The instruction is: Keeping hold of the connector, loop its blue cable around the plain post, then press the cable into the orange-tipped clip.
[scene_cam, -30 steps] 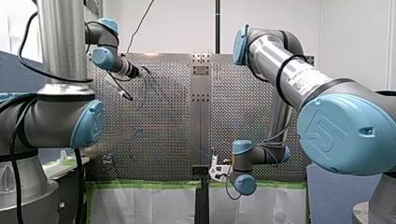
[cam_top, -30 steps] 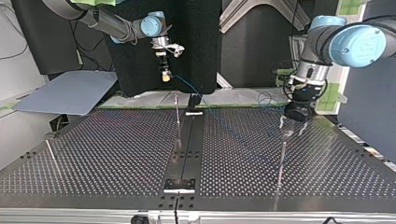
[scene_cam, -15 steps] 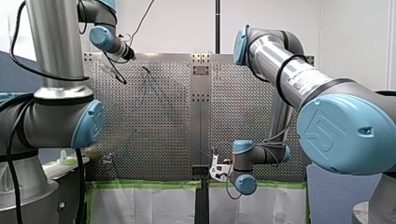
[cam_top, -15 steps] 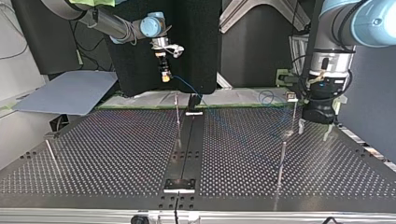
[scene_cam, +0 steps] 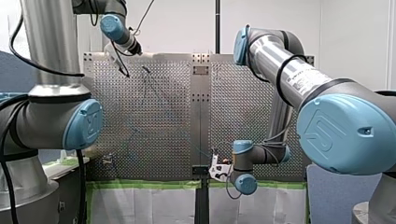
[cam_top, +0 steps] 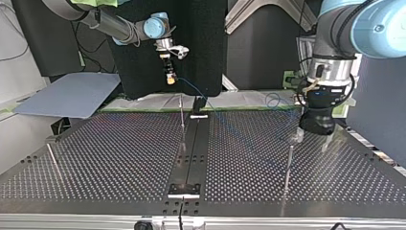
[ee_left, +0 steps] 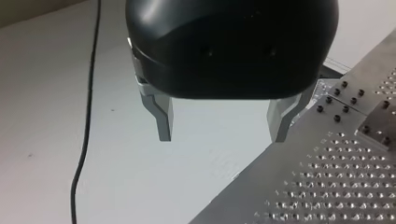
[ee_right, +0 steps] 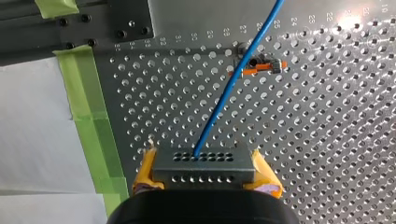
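The connector (ee_right: pixel 205 170), a grey block with two rows of holes, was clamped at both ends between the yellow pads (ee_right: pixel 144 175) of my right gripper (ee_right: pixel 202 161). The blue cable (ee_right: pixel 233 79) left the connector's upper row of holes and ran ahead of the gripper over the perforated table (ee_right: pixel 327 140). In the right wrist view it crossed the orange-tipped clip (ee_right: pixel 261 65); contact between cable and clip could not be determined. Green tape (ee_right: pixel 86 107) edged the table beside the gripper.

In the top view, from left to right:
- A thin metal post (cam_top: pixel 51 158) showed near the table's left edge.
- My right gripper hung above the table's far edge, holding the connector clear of the surface.
- A second post (cam_top: pixel 182 117) stood just beside the central rail (cam_top: pixel 191 148).
- A third post (cam_top: pixel 289 163) stood to the right of the rail.
- My left gripper (cam_top: pixel 313 139) hung near that third post, well above the table.

In the left wrist view, the left gripper's metal fingers (ee_left: pixel 161 114) were spread wide apart with nothing between them.
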Tool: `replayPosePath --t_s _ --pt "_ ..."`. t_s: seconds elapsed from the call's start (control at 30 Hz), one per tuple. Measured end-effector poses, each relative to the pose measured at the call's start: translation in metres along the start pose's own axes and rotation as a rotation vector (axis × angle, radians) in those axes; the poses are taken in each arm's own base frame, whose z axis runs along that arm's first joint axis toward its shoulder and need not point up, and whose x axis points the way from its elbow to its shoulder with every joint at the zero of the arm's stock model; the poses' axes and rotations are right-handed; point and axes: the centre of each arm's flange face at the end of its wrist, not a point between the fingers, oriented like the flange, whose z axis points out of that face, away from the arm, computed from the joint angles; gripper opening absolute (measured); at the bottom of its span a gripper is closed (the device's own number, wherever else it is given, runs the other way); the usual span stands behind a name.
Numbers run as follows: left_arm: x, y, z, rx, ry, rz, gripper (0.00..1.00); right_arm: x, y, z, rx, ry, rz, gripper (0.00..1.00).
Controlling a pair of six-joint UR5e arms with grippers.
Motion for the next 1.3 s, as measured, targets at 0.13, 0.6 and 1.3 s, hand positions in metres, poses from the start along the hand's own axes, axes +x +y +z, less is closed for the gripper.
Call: replayPosePath --t_s 0.13,0.6,1.3 --pt "-0.003 -0.020 -0.006 -0.002 0.002 0.040 1.00 0.001 -0.001 0.001 0.010 0.001 0.005 0.00" --pt "0.019 -0.057 -0.039 -0.064 0.082 0.205 1.00 0.000 -0.003 0.001 0.017 0.000 0.003 0.00" --pt "0.033 -0.028 -0.030 -0.302 0.137 0.465 1.00 0.001 -0.005 0.001 0.021 0.007 0.003 0.00"
